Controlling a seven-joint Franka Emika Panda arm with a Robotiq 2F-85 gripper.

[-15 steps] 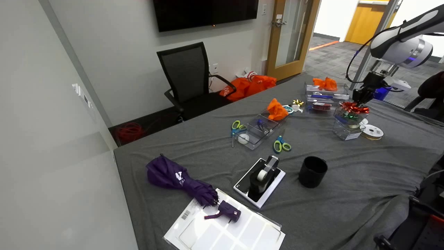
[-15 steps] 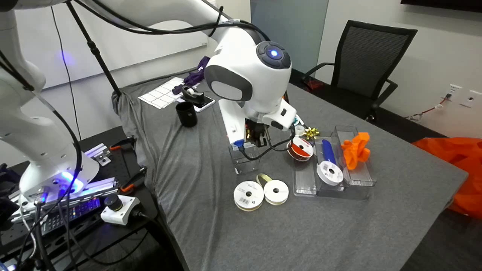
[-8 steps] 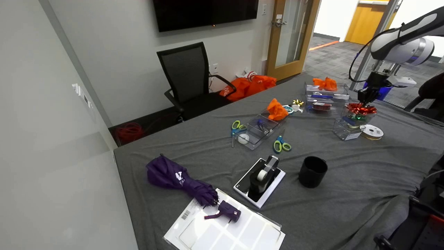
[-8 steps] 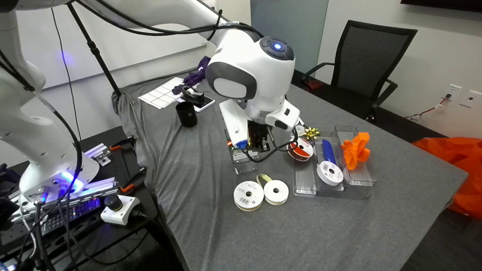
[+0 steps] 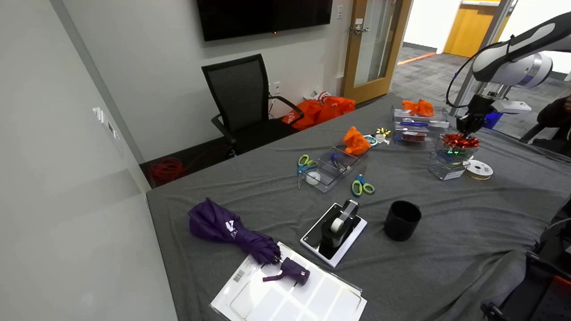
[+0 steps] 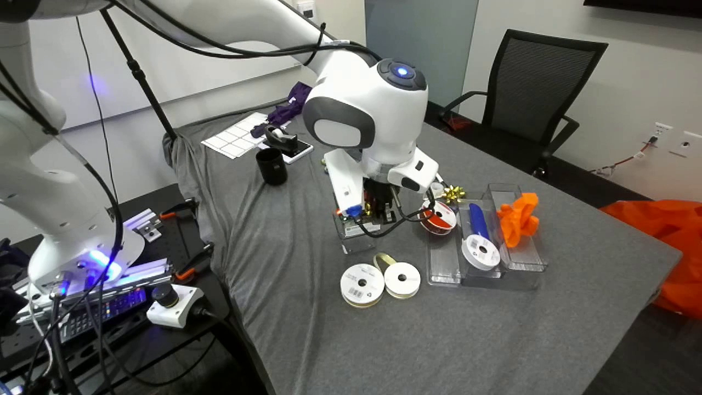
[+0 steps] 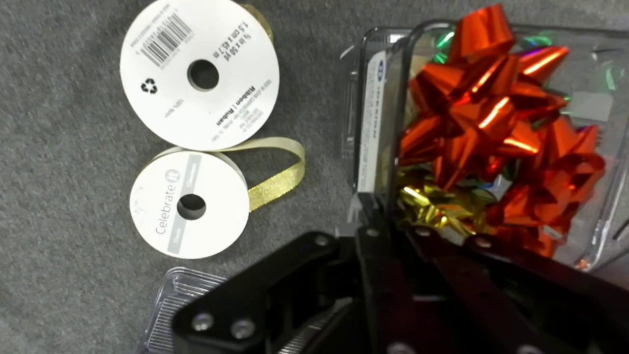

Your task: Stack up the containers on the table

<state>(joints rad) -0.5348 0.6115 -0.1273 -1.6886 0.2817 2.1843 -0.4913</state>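
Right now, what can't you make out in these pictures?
The floor of the upper container under the red bows: covered by them in the wrist view.
Whether it touches the lower container: their clear walls blend in an exterior view.
The top of the wall screen: cut off by the upper edge in both exterior views.
Smallest print on the larger ribbon spool: blurred in the wrist view.

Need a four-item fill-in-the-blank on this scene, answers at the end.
1. The gripper is closed on the wall of a clear plastic tub whose most prominent gift bows are coloured ____.
2. The wrist view shows ____ white-faced ribbon spools.
3. Standing on the flat black-and-white box is the ____.
4. Lying partly across the white sheet is a folded purple ____.

Missing words: red; two; tape dispenser; umbrella.
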